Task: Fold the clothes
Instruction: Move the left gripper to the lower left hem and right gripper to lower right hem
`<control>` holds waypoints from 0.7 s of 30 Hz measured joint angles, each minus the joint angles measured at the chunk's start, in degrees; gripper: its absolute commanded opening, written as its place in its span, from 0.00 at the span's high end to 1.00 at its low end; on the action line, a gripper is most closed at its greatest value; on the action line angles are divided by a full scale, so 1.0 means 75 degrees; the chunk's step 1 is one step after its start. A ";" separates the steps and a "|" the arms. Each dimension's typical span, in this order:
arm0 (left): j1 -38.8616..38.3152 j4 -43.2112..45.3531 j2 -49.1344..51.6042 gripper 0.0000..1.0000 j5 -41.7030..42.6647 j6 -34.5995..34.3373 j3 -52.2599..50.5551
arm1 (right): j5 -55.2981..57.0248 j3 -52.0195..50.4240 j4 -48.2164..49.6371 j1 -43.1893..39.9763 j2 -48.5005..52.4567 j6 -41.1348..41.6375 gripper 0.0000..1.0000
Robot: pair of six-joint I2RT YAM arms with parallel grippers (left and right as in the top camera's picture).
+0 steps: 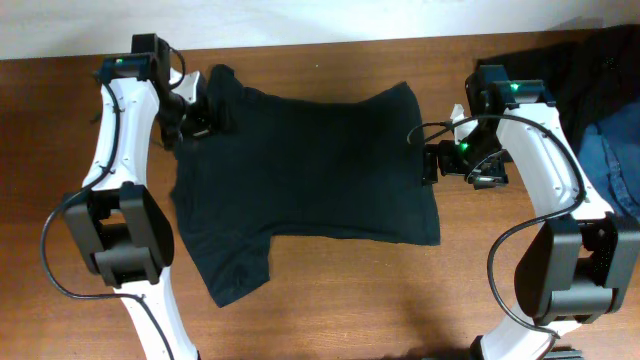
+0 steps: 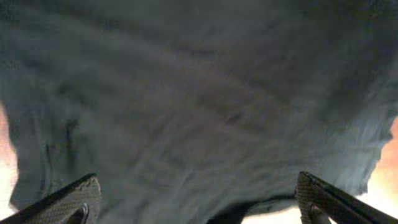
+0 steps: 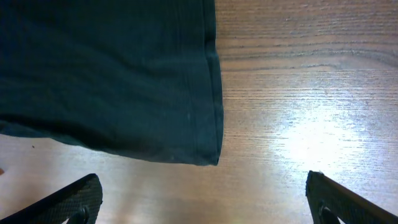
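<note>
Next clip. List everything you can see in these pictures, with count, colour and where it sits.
T-shirt: one, black, spread out mid-table between the arms.
Table: one, brown wood, under everything.
Other clothes: count unclear, black and blue, heaped at the right edge, partly out of frame.
Left arm: one, white with black joints, left of the T-shirt.
Right arm: one, white with black joints, right of the T-shirt.
Left hand: one, black, open, over the T-shirt's far left corner.
Right hand: one, black, open, at the T-shirt's right edge.
</note>
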 measured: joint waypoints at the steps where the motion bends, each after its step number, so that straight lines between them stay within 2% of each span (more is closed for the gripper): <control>1: 0.0012 -0.0134 0.0000 0.01 -0.0111 0.0003 0.0000 | 0.0000 0.0000 0.0000 0.0000 0.0000 0.0003 0.01; 8: -0.0230 -0.0991 -0.0685 0.01 -0.1320 -0.0172 -0.0015 | 0.0000 0.0000 0.0000 0.0000 0.0000 0.0003 0.01; 15: -0.1314 -0.1314 -0.3322 0.01 -0.2259 -0.0973 -0.0455 | 0.0000 0.0000 0.0000 0.0000 0.0000 0.0003 0.01; 18: -0.1982 -0.1128 -0.4508 0.00 -0.2771 -0.1489 -0.1218 | 0.0000 -0.0006 0.0003 0.0000 0.0000 0.0003 0.01; 21: -0.2667 -0.0440 -0.5575 0.01 -0.3139 -0.1985 -0.2614 | -0.0003 -0.0012 0.0003 0.0000 0.0000 0.0006 0.01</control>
